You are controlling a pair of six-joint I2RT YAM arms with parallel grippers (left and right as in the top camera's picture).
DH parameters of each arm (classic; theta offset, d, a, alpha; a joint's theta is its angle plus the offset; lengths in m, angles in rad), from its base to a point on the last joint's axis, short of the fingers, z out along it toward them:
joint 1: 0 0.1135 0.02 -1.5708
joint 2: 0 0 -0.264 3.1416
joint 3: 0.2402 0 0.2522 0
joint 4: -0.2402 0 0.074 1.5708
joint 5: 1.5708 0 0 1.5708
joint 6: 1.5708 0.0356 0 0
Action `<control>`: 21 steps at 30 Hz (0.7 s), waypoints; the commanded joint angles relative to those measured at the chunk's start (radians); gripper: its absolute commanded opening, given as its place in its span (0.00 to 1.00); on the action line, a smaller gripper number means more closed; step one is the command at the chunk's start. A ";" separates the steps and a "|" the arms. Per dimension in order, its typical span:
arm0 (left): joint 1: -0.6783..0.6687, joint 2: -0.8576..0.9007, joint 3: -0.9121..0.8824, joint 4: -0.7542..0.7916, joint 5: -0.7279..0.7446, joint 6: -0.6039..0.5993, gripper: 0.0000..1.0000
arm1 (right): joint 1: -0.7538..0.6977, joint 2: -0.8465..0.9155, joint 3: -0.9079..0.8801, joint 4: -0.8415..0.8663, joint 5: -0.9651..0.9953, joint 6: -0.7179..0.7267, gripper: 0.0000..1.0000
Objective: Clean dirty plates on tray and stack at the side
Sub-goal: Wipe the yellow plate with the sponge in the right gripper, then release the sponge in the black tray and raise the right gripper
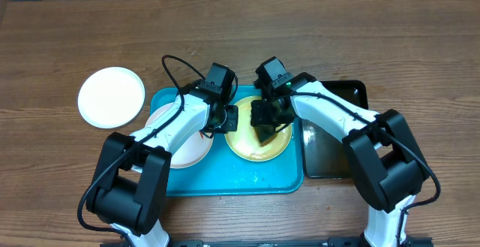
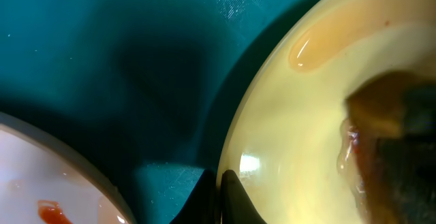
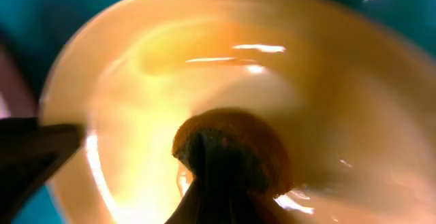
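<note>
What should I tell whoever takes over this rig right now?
Left gripper: pinching the yellow plate by its rim, on the blue tray.
Right gripper: shut on the sponge, pressed onto that plate.
Done: the off-tray white plate lies on the table and looks clean.
Left: finish the yellow one, scrub the smeared white plate on the tray, then stack both.

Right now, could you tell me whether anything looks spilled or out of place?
Brownish liquid pools on the yellow plate near the sponge, and the neighbouring white plate carries a red smear.
</note>
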 commanded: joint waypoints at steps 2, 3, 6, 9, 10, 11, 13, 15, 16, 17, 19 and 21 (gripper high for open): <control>-0.001 0.010 0.017 0.003 0.009 0.023 0.05 | -0.031 -0.003 0.077 -0.066 -0.131 -0.012 0.04; -0.001 0.010 0.017 0.003 0.009 0.023 0.05 | -0.045 -0.016 0.105 -0.103 -0.134 -0.033 0.04; -0.001 0.010 0.017 0.003 0.009 0.023 0.06 | -0.085 -0.062 0.185 -0.222 -0.132 -0.092 0.04; -0.001 0.010 0.017 0.003 0.009 0.023 0.07 | -0.132 -0.120 0.241 -0.347 -0.101 -0.132 0.04; -0.001 0.010 0.017 0.003 0.009 0.023 0.07 | -0.152 -0.142 0.249 -0.388 -0.067 -0.132 0.04; -0.001 0.010 0.017 0.003 0.009 0.023 0.07 | -0.171 -0.163 0.252 -0.424 -0.031 -0.132 0.04; -0.001 0.010 0.017 0.003 0.009 0.023 0.08 | -0.215 -0.200 0.251 -0.505 0.058 -0.133 0.04; -0.001 0.010 0.017 0.003 0.009 0.023 0.08 | -0.260 -0.223 0.251 -0.591 0.144 -0.132 0.04; -0.001 0.010 0.017 0.003 0.009 0.023 0.09 | -0.281 -0.228 0.251 -0.628 0.177 -0.132 0.04; -0.001 0.010 0.017 0.004 0.009 0.023 0.10 | -0.299 -0.230 0.250 -0.658 0.204 -0.132 0.04; -0.001 0.010 0.017 0.005 0.009 0.023 0.14 | -0.337 -0.230 0.243 -0.700 0.254 -0.132 0.04; -0.001 0.010 0.017 0.007 0.009 0.023 0.18 | -0.371 -0.230 0.199 -0.690 0.277 -0.129 0.04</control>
